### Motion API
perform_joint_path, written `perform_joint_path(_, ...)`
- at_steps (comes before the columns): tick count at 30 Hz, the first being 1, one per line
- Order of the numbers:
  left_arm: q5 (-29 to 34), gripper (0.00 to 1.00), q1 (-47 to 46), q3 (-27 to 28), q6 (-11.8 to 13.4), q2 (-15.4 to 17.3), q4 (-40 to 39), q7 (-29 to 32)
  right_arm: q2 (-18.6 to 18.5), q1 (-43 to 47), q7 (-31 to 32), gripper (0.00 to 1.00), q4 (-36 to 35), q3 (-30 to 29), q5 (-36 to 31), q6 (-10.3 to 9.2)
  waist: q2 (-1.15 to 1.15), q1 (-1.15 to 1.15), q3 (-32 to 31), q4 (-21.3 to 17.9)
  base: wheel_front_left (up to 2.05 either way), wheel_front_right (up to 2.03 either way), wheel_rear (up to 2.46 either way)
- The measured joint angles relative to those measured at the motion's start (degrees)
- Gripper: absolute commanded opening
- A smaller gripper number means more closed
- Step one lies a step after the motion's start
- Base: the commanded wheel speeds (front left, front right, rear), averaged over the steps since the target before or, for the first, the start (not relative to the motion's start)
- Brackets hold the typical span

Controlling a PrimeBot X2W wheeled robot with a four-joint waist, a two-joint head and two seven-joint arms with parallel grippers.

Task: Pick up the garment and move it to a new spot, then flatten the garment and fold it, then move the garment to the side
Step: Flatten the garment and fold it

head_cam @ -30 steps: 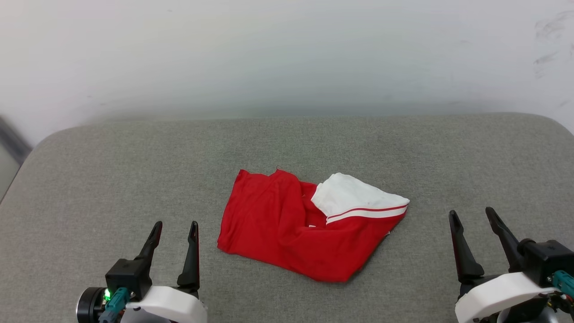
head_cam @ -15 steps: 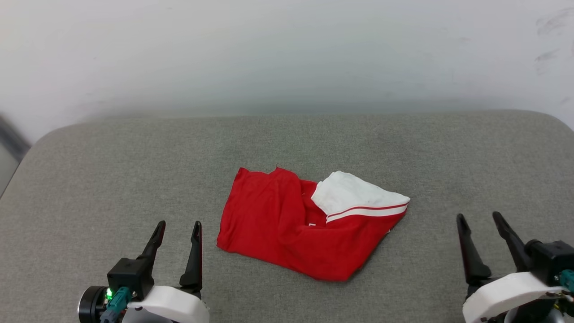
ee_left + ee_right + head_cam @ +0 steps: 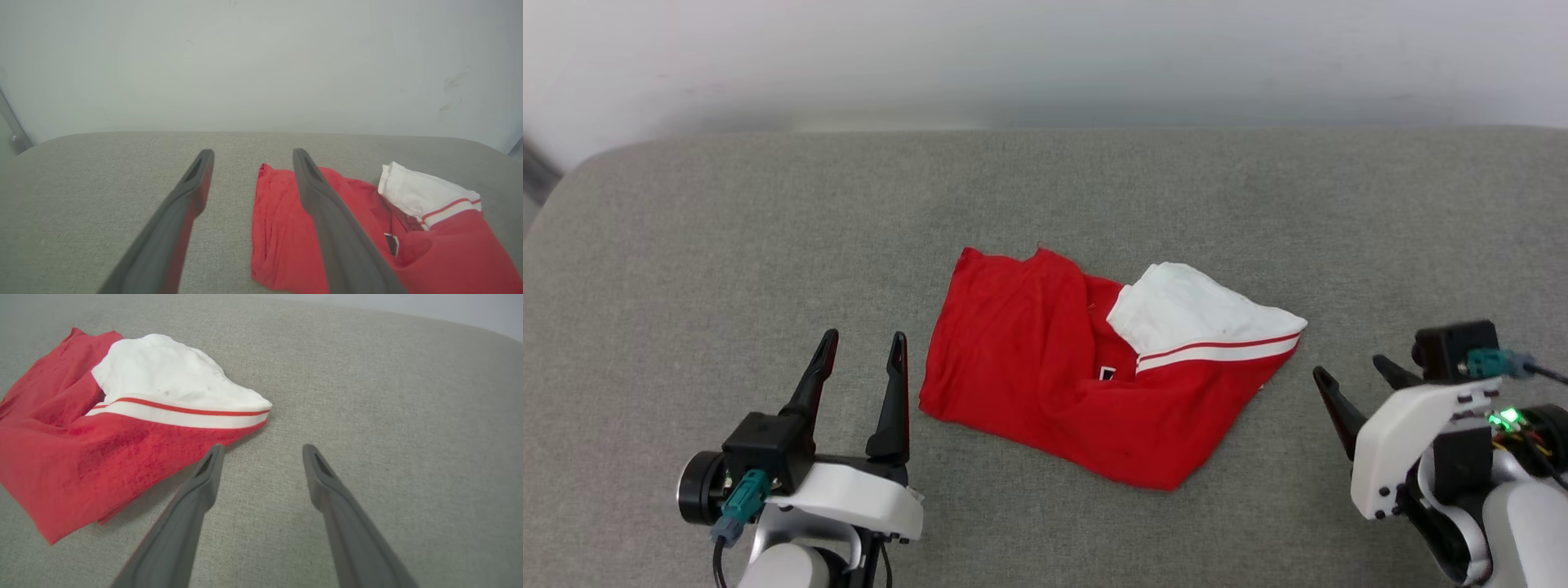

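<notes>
Risks first. The garment (image 3: 1086, 376) lies bunched in several layers. A pinch at 1 edge could catch only the top ply, or 2+ plies together, and the shirt would then lift as a lump instead of opening out. The white sleeve (image 3: 1192, 314) is flopped over the red body, so a grab there would likely drag the sleeve alone and twist the rest. The surface (image 3: 727, 245) is soft grey fabric, so tips driven too low could snag or dimple the covering along w/ the cloth.

Positions: the garment sits mid-surface, between the 2 arms. The left pincer (image 3: 864, 336) is just beside the shirt's left edge w/ a gap showing in the head view. Its 2 fingers are spread apart w/ nothing between them. In the left wrist view 1 finger crosses in front of the red hem, but that is line of sight, not contact. The right pincer (image 3: 263, 448) also has its fingers apart and empty. It is tipped down toward the surface, near the corner under the striped trim (image 3: 179, 414). Whether a tip brushes the cloth there is hard to tell.
</notes>
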Motion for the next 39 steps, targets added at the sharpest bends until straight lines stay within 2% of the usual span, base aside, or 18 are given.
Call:
perform_joint_path(7,0.20,1.00,-3.19,-0.56,-0.92,-1.40,0.91,-0.80,-5.14,-10.09,10.13,1.00,0.47,10.84,5.92,0.00,0.00,0.00,4.49,2.00,0.00,0.00,0.00)
perform_joint_path(15,0.55,1.00,-5.95,-0.56,-2.01,-2.79,2.32,-1.41,-8.84,-21.65,15.12,1.00,3.55,23.98,10.67,0.00,0.00,0.01,7.84,3.84,0.00,0.00,0.00)
perform_joint_path(21,0.56,1.00,-6.56,-0.48,-2.93,-3.83,3.68,-1.49,-10.76,-25.82,20.20,1.00,8.88,30.48,14.59,0.00,0.00,0.01,8.19,4.53,0.00,0.00,0.00)
perform_joint_path(22,0.56,1.00,-6.56,-0.35,-3.04,-3.90,3.94,-1.49,-10.92,-26.22,20.84,0.91,9.57,30.95,15.14,0.00,0.00,0.01,8.11,4.59,0.00,0.00,0.00)
perform_joint_path(23,0.56,1.00,-6.56,-0.26,-3.37,-3.94,4.20,-1.51,-10.99,-26.46,21.49,0.33,10.21,31.18,15.88,0.00,0.00,0.00,8.03,4.64,0.00,0.00,0.00)
perform_joint_path(24,0.57,1.00,-6.56,0.14,-3.53,-4.19,4.74,-1.51,-11.21,-26.94,21.51,0.00,11.13,32.21,17.20,-0.01,0.00,0.01,7.53,4.69,0.00,0.00,0.00)
perform_joint_path(29,1.03,1.00,-5.80,1.14,-3.92,-4.44,5.11,-1.58,-11.21,-28.16,15.97,0.00,11.00,31.17,16.81,0.00,0.00,0.01,5.88,4.39,0.00,0.00,0.00)
perform_joint_path(30,1.23,1.00,-5.18,1.45,-3.92,-4.44,5.13,-1.58,-10.74,-27.88,12.25,0.00,10.04,28.81,16.01,0.00,0.00,0.01,4.55,3.89,0.00,0.00,0.00)
perform_joint_path(34,1.43,1.00,-3.73,1.80,-3.89,-4.14,5.03,-1.62,-9.73,-23.80,7.51,0.00,7.58,22.53,15.57,0.00,0.00,0.00,2.77,2.70,0.00,0.00,0.00)
perform_joint_path(39,1.43,1.00,-2.60,1.88,-3.44,-3.78,4.77,-1.66,-7.55,-13.17,2.60,0.00,4.56,12.20,14.11,0.00,0.00,0.00,1.14,0.85,0.00,0.00,0.00)
